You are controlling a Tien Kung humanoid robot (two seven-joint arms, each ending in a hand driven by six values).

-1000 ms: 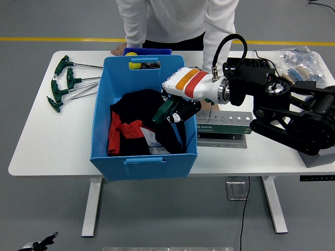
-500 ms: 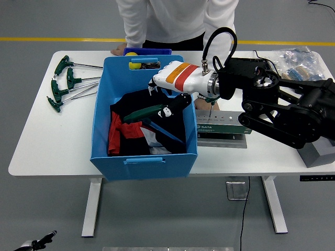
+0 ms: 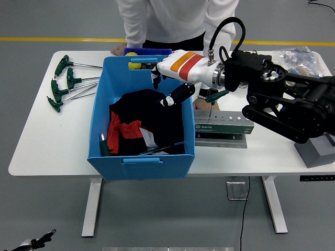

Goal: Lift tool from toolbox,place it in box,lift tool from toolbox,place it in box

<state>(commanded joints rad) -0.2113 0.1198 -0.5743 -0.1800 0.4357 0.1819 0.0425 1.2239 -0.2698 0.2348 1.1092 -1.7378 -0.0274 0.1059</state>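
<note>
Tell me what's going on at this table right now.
The robot's right hand hovers open over the blue box, holding nothing. A green-handled tool lies in the box on the black and red cloth. One more tool stands in the toolbox rack beside the box, and several lie at the table's left end. A person stands at the far side, hands on the table. The left hand is partly in view, away from the table.

Bin (image 3: 99, 125) crowded with dark cloth (image 3: 152, 117)
</note>
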